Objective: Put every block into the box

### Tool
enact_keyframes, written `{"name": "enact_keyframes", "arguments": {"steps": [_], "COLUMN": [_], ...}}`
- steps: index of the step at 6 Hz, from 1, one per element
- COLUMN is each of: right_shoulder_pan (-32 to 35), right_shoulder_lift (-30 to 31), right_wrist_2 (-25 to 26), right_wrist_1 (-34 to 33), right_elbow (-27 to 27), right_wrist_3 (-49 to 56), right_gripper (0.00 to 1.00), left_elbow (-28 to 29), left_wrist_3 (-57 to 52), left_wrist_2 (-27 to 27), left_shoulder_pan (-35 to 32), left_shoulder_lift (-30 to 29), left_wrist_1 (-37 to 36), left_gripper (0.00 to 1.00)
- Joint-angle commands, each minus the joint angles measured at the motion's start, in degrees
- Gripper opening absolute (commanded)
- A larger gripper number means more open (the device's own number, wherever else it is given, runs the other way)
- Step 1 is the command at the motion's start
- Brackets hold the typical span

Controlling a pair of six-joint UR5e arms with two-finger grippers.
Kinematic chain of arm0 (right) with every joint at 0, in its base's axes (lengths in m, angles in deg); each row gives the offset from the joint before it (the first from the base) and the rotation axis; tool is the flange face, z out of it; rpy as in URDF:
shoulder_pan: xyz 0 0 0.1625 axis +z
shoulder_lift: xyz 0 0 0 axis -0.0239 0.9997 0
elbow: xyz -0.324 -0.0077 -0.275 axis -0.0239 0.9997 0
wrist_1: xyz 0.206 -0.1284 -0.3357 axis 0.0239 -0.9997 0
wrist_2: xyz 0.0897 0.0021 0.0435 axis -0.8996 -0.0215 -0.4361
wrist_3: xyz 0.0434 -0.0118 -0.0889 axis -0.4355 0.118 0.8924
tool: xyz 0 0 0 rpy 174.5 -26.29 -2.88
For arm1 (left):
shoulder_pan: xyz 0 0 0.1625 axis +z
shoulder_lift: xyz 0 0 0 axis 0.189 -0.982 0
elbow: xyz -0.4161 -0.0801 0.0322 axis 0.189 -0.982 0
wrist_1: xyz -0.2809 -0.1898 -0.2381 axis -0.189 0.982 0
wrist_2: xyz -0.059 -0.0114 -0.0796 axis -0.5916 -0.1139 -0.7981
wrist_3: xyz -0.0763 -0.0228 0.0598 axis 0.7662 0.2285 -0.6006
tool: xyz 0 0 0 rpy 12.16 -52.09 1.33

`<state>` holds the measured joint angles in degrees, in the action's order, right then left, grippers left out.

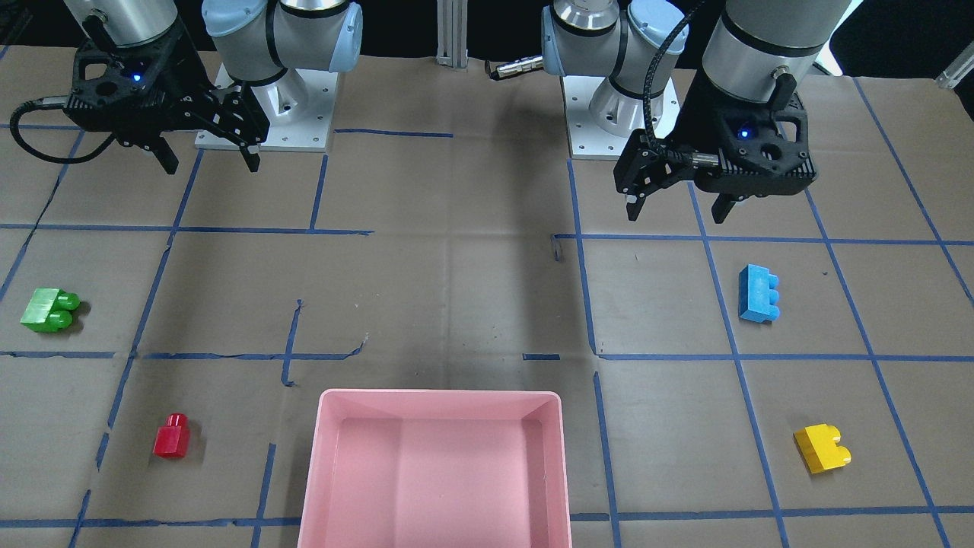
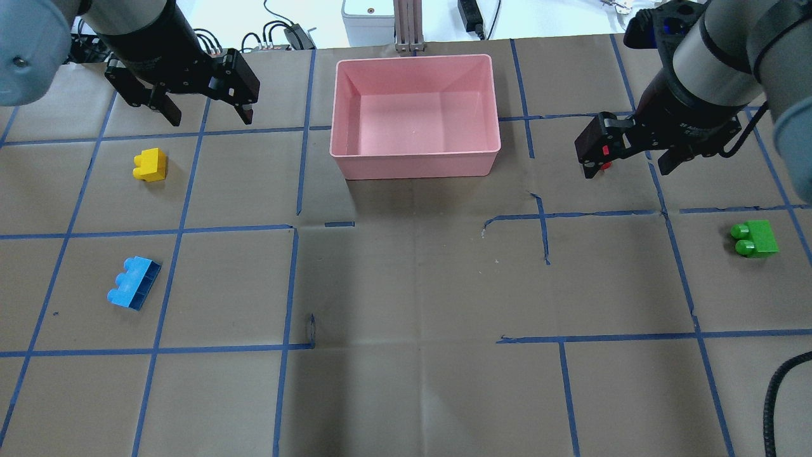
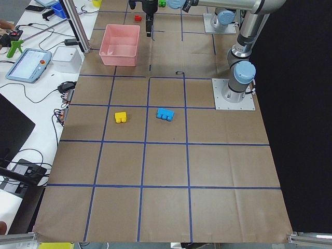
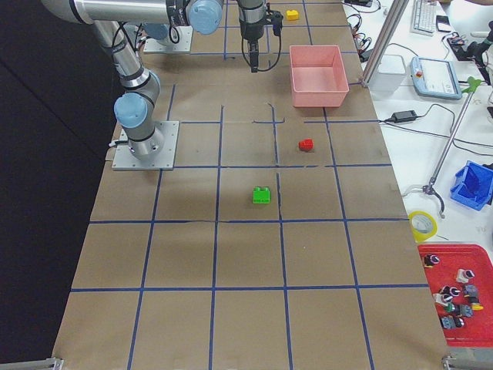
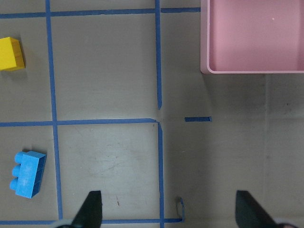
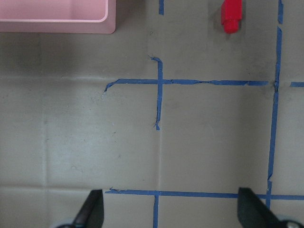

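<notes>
The pink box stands empty at the table's far middle; it also shows in the overhead view. The blue block and the yellow block lie on my left side. The green block and the red block lie on my right side. My left gripper hovers open and empty, above the table nearer the blue block than the yellow one. My right gripper hovers open and empty; in the overhead view it covers most of the red block.
Brown paper with a blue tape grid covers the table. The two arm bases stand at the robot's edge. A metal post, cables and a tablet sit beyond the table's far edge, behind the box.
</notes>
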<state>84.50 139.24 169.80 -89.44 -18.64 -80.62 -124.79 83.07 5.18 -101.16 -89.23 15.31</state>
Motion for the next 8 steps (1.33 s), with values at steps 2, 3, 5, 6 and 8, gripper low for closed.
{"name": "enact_keyframes", "arguments": {"steps": [2, 3, 5, 6, 8], "right_shoulder_pan": [-0.1, -0.1, -0.2, -0.2, -0.6], "right_shoulder_lift": [-0.1, -0.1, -0.1, -0.1, -0.1], "right_wrist_2": [0.1, 0.1, 0.2, 0.2, 0.1], "right_wrist_1": [-0.1, -0.1, 0.0, 0.0, -0.5], "right_elbow": [-0.1, -0.1, -0.1, -0.1, -0.3], "right_wrist_3": [0.2, 0.2, 0.3, 0.3, 3.4], "right_gripper": [1.0, 1.0, 1.0, 1.0, 1.0], "left_elbow": [-0.4, -0.5, -1.1, -1.4, -1.6], "left_wrist_3": [0.0, 0.0, 0.0, 0.0, -9.8], "left_wrist_2": [0.0, 0.0, -0.1, 0.0, 0.2], "left_shoulder_pan": [0.0, 0.0, 0.0, 0.0, 4.2], "left_shoulder_lift": [0.4, 0.3, 0.6, 0.8, 0.5], "left_wrist_1": [0.0, 0.0, -0.1, 0.0, 0.2], "left_gripper": [1.0, 1.0, 1.0, 1.0, 1.0]}}
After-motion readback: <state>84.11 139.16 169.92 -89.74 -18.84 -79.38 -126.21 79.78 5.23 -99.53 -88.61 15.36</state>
